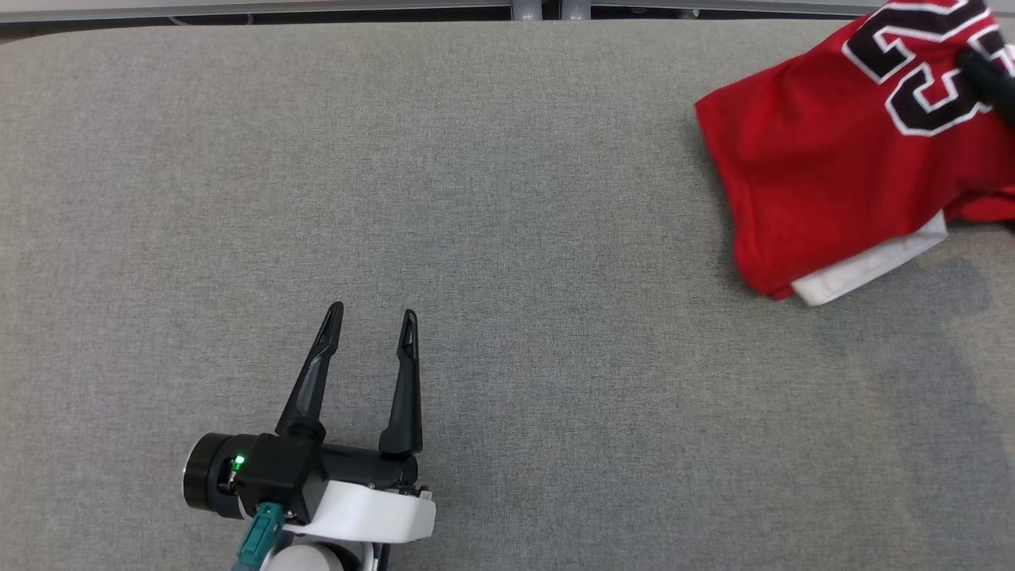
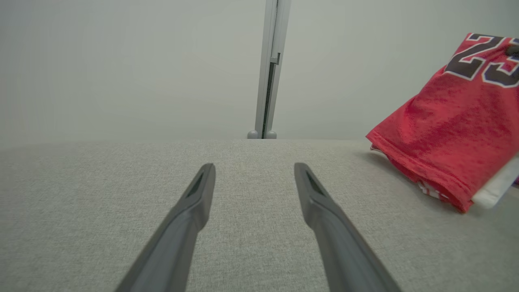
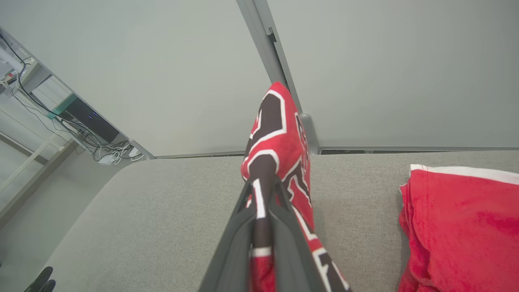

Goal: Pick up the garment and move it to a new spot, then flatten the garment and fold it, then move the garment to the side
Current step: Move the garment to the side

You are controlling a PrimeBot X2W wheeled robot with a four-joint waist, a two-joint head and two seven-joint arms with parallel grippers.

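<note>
The garment (image 1: pixel 840 151) is a red jersey with black, white-edged numbers and a white hem. It hangs folded at the table's far right corner, its upper part lifted. In the right wrist view a fold of the garment (image 3: pixel 275 138) rises between the fingers of my right gripper (image 3: pixel 261 184), which is shut on it. A dark fingertip (image 1: pixel 987 75) of that gripper shows on the numbers in the head view. My left gripper (image 1: pixel 371 317) rests open at the lower left, far from the garment (image 2: pixel 454 125), nothing between its fingers (image 2: pixel 200 190).
The grey fabric table (image 1: pixel 476 198) spreads wide to the left of the garment. A metal post (image 2: pixel 269 69) stands behind the far edge against a pale wall. Left of the table in the right wrist view are cables and a shelf (image 3: pixel 81 125).
</note>
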